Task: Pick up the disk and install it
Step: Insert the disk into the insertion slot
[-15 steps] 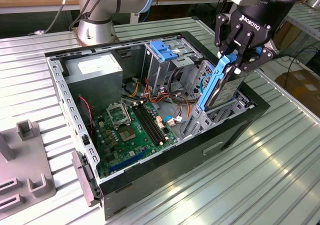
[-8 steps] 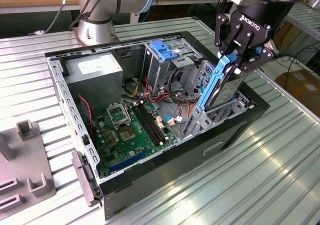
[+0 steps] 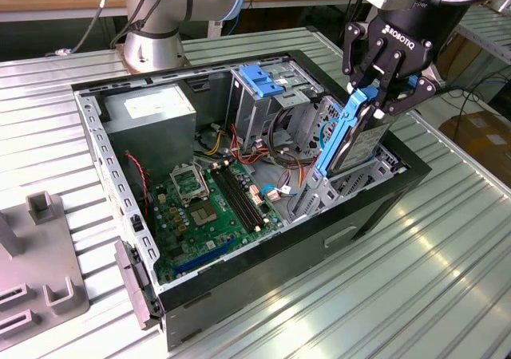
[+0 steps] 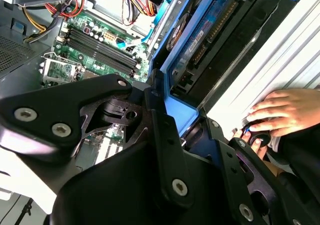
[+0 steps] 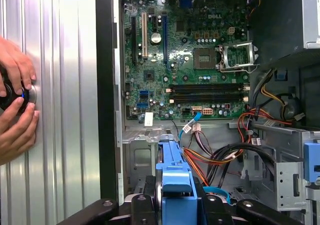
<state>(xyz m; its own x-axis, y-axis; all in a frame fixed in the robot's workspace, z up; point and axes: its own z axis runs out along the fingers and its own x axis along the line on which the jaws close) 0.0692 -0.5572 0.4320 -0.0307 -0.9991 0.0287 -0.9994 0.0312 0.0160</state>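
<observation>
My gripper (image 3: 382, 88) is shut on the top end of the disk (image 3: 359, 143), a silver-grey drive with blue side rails. The disk hangs upright on edge, tilted a little. Its lower end reaches into the open computer case (image 3: 351, 215) at the exterior view's right, by the metal bay there. In the second wrist view the disk (image 4: 212, 25) runs away from the black fingers (image 4: 160, 130) toward the case's edge. In the first wrist view its blue rail (image 5: 176, 170) sits in the gripper (image 5: 176, 205), above the bay beside the motherboard (image 5: 190, 60).
Inside the case lie a motherboard (image 3: 207, 203), a grey power-supply box (image 3: 152, 112), a drive cage with a blue latch (image 3: 263, 80) and loose cables (image 3: 279, 147). A person's hands (image 5: 15, 105) hold a black device on the ribbed table beside the case. A grey fixture (image 3: 40, 271) stands at the exterior view's left.
</observation>
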